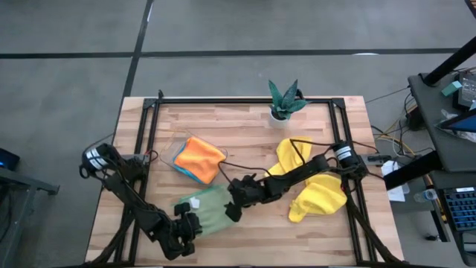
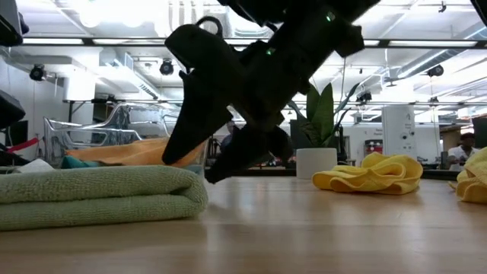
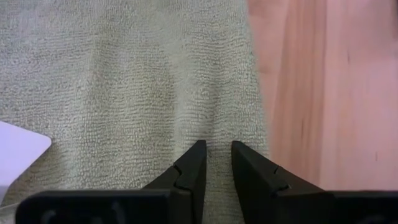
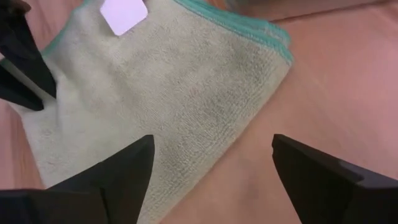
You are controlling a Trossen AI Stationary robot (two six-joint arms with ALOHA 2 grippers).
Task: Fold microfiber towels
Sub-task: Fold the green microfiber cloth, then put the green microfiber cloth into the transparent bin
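I'm on the pale green towel [image 1: 210,208], which lies folded near the lower centre of the high view, a white tag [image 1: 196,202] showing on its upper layer. My left gripper [image 1: 195,225] sits at the towel's lower left edge; in its wrist view the fingers stand nearly together with green pile between and under them, so I judge it pins or pinches the cloth, though I cannot tell how much it really holds. My right gripper [image 1: 233,205] hovers at the towel's right edge with its fingers spread wide and nothing between them. The orange towel [image 1: 199,158] rests folded on a blue towel [image 1: 184,170] at centre left, and the two yellow towels [image 1: 317,199] lie crumpled at right, near the plant [image 1: 285,101]. This towel still needs work; next I'd close the right gripper on its right edge, then free the left gripper.
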